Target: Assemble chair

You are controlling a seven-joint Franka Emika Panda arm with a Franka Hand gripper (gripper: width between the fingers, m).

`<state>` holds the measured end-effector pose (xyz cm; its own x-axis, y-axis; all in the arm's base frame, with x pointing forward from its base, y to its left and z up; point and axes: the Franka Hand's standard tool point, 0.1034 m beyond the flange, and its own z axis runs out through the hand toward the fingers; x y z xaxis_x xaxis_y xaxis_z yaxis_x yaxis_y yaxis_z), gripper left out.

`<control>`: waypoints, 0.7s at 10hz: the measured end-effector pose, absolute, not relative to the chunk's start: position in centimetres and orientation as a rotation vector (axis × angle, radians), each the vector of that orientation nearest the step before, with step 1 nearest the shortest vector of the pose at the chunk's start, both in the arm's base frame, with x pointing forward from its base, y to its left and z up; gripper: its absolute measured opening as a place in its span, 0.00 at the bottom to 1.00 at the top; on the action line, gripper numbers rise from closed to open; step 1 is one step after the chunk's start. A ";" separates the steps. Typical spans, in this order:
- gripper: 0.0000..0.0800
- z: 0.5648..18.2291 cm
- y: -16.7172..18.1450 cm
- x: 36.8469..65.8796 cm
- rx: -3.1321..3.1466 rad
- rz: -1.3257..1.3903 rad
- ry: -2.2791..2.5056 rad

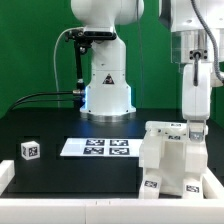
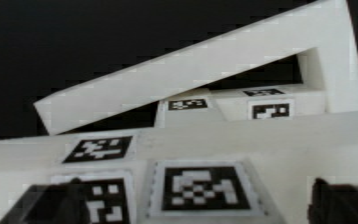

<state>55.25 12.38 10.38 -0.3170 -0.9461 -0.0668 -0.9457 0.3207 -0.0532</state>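
The chair (image 1: 172, 160), a chunky assembly of matte white plastic blocks and slanted panels bearing square black-and-white tags, is seen at about four o'clock in the exterior view, resting on the black tabletop (image 1: 60, 125). The tool (image 1: 195, 128) is held directly above the chair's upper edge, its two dark fingers spread wide on either side of the part with nothing clamped between them; whether the fingertips touch the plastic cannot be told. In the wrist view the dark fingers (image 2: 55, 200) are seen flanking a tagged white block, with an angled white frame (image 2: 194, 75) rising behind it. The marker board (image 1: 97, 147), flat and thin, is laid near the middle of the tabletop, just beside the chair. A small white tagged cube (image 1: 30, 150) is set well apart at nine o'clock. A white rail (image 1: 60, 190) borders the tabletop's near edge.
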 end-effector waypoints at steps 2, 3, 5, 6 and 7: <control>0.81 11.7 12.0 55.5 -1.854 -0.005 2.398; 0.81 13.2 11.2 55.6 -1.876 -0.001 2.343; 0.81 15.4 9.8 56.1 -1.912 -0.016 2.261; 0.81 15.1 10.0 56.0 -1.920 -0.015 2.263; 0.81 14.9 10.0 55.9 -1.927 -0.014 2.262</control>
<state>55.91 10.04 14.93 -0.1505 -0.9809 -0.1231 -0.9793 0.1650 -0.1171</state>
